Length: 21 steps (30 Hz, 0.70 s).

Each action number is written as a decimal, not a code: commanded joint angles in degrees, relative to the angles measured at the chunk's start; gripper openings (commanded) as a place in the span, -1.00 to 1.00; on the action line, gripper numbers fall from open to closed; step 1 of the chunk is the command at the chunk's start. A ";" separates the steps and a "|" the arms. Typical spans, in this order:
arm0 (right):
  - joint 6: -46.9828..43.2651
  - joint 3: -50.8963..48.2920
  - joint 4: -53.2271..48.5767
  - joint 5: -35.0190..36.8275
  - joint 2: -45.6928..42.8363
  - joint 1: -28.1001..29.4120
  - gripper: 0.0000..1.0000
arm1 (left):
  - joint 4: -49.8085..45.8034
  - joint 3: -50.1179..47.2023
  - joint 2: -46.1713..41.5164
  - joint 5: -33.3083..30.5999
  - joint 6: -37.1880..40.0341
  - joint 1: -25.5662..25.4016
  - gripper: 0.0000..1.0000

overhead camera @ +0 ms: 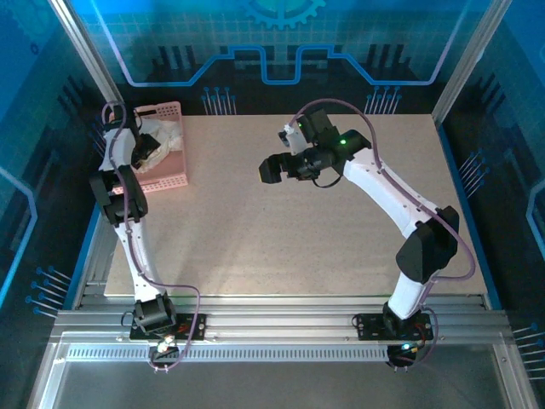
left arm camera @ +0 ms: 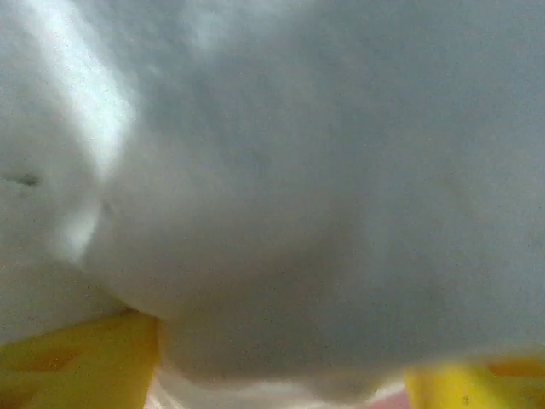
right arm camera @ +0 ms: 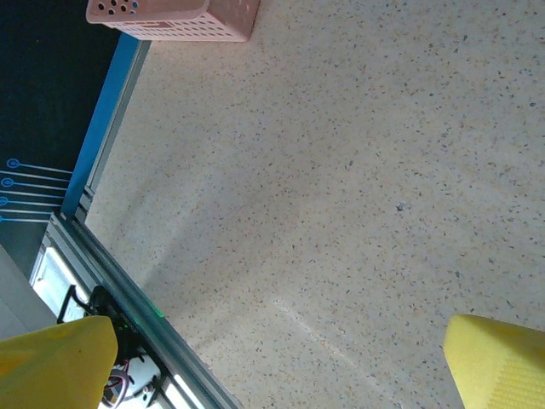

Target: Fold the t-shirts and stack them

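White t-shirt: we're seeing it bulging btwn L claw fingers, inside pink basket.
L claw: not shut; clenching or not, we can't tell.
R claw: gaping wide, holding nothing, hovering over bare table.

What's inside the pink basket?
The basket holds a bunched white t-shirt, with the left tool down in it. Anything beneath the fabric, further shirts included, is covered.

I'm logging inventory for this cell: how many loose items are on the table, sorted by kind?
White t-shirts: 1 seen, bunched inside the basket
Pink baskets: 1
Total: 2
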 commanded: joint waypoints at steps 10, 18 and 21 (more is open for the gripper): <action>0.84 2.28 -2.04 3.21 -2.44 1.41 1.00 | 5.70 3.51 -1.92 15.08 -1.48 1.40 -1.00; 0.80 -0.35 0.96 3.15 -2.76 0.70 1.00 | 10.36 5.50 -16.91 20.23 -2.86 -0.13 -1.00; 0.43 -0.53 1.32 2.49 -2.76 -0.01 1.00 | 10.74 9.08 -22.58 21.91 -3.28 -1.54 -1.00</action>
